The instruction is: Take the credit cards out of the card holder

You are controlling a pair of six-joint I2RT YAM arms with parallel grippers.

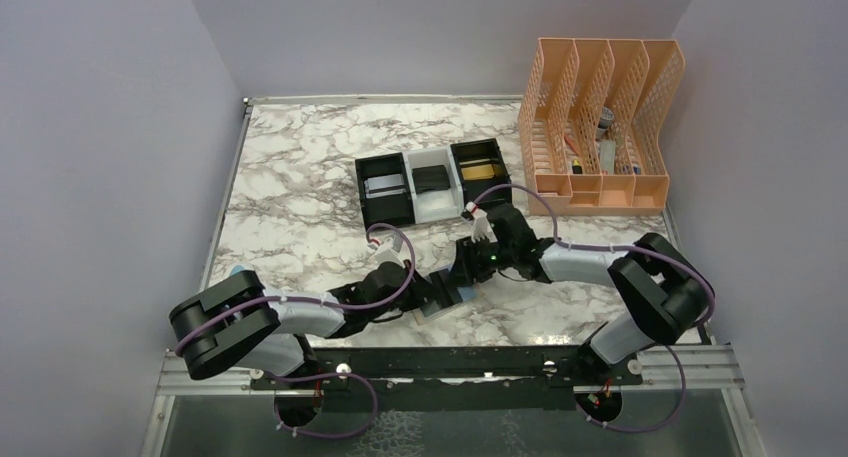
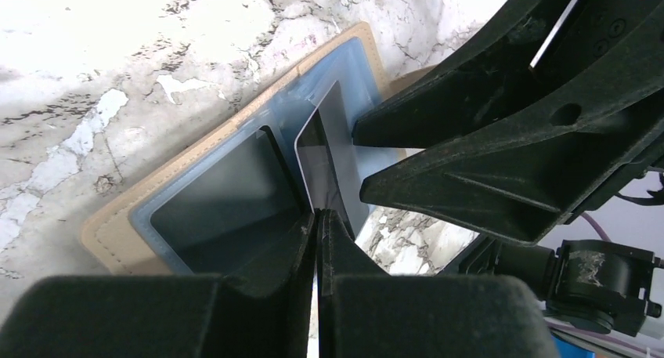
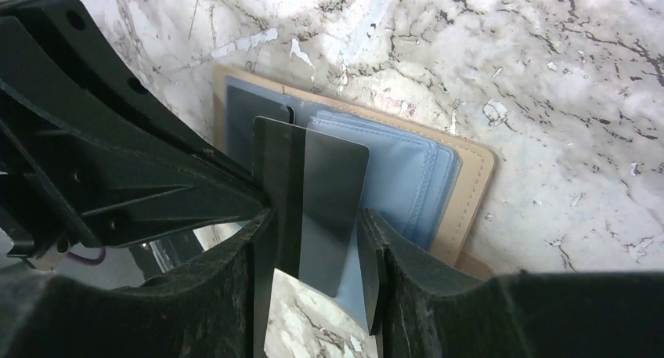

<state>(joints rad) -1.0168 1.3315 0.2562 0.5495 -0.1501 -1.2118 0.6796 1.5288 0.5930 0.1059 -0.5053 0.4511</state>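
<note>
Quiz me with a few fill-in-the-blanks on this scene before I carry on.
1. The right gripper is part open by the dark grey card at the card holder, on the ____-patterned table.
2. The gold card lies in a ____ bin.
3. The white bin stands ____ two black ones.
4. The peach organizer stands at the table's far ____ corner.
Missing: marble; black; between; right.

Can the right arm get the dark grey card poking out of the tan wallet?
Probably yes. The right end effector is part open by the dark grey plastic card; it stands partly out of the flat tan card holder, with nothing in the way.
</note>
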